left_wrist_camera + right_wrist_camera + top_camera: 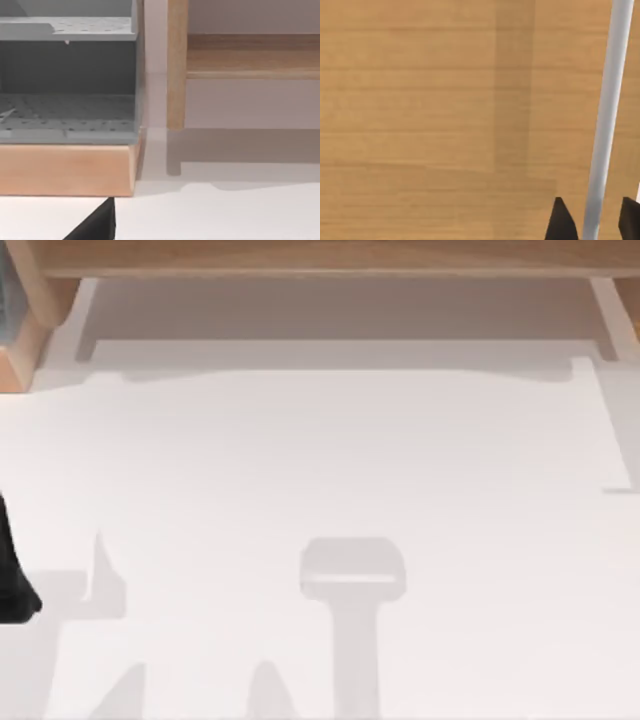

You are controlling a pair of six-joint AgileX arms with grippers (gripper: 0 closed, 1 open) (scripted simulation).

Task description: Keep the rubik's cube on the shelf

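The shelf (320, 255) is a long light-brown board along the table's far edge, with a light-brown support (80, 320) at its left end and another at its right. The rubik's cube is out of view. My right gripper (595, 222) hovers close over a light-brown wooden surface (430, 110), open, its two black fingertips (561, 220) apart with a pale grey bar (607, 110) running between them. My left arm (12, 580) is parked at the table's left edge. A black part of the left gripper (95, 225) shows low in the left wrist view.
A wooden-based unit (65, 167) with grey perforated panels (65, 107) stands at the far left, beside a wooden post (176, 65) of the shelf. Grey shadows of the arms fall on the white table (350, 460) near its front.
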